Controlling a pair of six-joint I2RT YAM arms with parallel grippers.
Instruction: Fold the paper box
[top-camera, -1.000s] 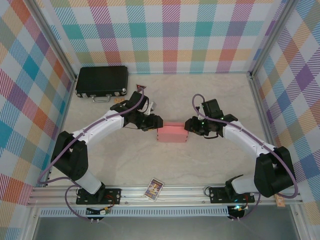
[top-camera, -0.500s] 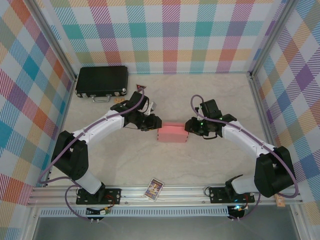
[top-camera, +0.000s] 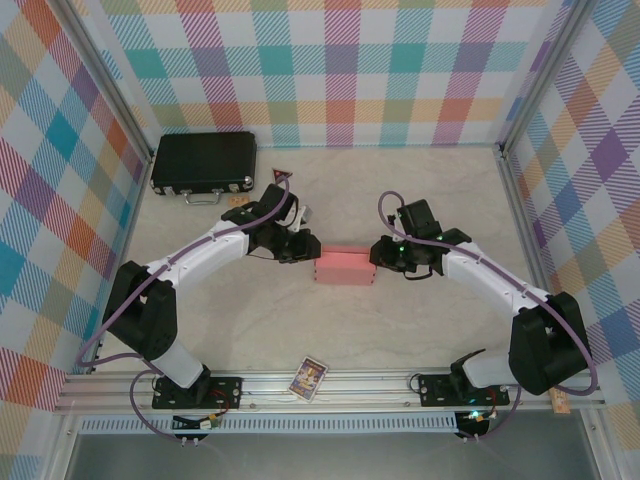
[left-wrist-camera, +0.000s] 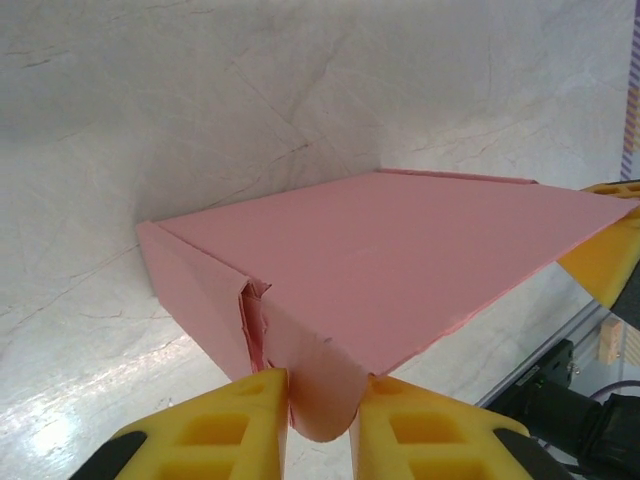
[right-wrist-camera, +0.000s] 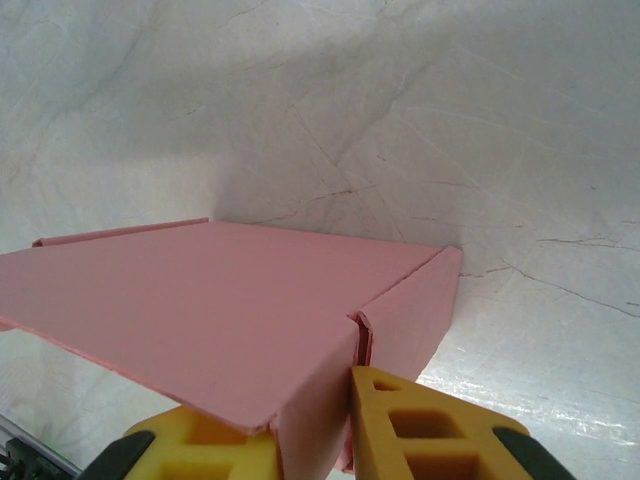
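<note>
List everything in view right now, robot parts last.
box: one, pink, mid-table between the arms
case: one, black with metal latches, far left corner
card: one, printed picture, near edge by the rail
table: one, pale marbled
walls: plaid, many colours, three sides
left arm: one, white and black, reaching in from near left
right arm: one, white and black, reaching in from near right
left jaws: yellow pads, shut on the box's end flap
right jaws: yellow pads, shut on the box's other end
</note>
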